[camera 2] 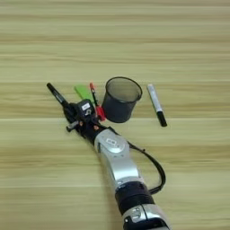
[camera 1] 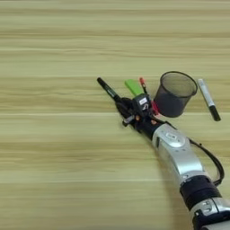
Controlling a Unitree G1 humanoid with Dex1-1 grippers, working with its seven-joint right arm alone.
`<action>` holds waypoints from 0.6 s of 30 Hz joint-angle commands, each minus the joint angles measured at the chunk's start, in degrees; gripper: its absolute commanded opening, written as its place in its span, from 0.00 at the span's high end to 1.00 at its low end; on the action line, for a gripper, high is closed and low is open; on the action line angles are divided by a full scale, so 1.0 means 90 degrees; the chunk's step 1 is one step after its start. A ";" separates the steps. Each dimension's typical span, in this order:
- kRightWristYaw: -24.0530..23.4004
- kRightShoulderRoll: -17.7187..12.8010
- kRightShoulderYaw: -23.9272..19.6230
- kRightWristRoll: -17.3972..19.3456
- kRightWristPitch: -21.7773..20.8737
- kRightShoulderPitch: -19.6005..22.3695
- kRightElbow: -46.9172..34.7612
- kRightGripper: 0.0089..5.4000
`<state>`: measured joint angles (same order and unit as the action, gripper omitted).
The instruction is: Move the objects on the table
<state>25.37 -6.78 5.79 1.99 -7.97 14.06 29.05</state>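
Silver forearm (camera 1: 179, 157) enters from the bottom right and runs up and left across the worktop (camera 1: 54, 148), black cuff near the lower edge, a dark cable looping off its right side. Pincer (camera 1: 123, 108) sits at the near end of the black marker (camera 1: 108, 90); the marker's lower end disappears among the black fingers, so contact looks likely, but whether the fingers are apart or clamped on it I cannot tell. Marker lies diagonally, free end pointing up and left. Green block (camera 1: 133, 87) lies flat just right of the marker, tilted the same way, its lower part hidden behind the pincer body. Red-capped pen (camera 1: 143, 84) lies just right of the block, upper red end visible, a red part showing again beside the pincer near the cup's base; middle of the pen is black. Mesh cup (camera 1: 174, 94) stands upright, mouth open upward, just right of the pen; touching or not cannot be read. A second marker (camera 1: 209, 99), grey barrel with a black lower end, lies on the worktop right of the cup, clear of it, angled down and right. All items are grouped in the middle band of the worktop, marker furthest left, grey marker furthest right.
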 commanded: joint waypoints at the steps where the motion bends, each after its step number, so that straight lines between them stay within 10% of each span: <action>1: -0.0088 -0.0014 -0.0030 -0.0033 0.0042 0.0185 -0.0087 0.80; 18: -0.0006 -0.0227 0.0078 -0.0108 0.0493 -0.0327 -0.1790 0.80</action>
<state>25.49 -7.33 6.48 1.24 -4.57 9.61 20.63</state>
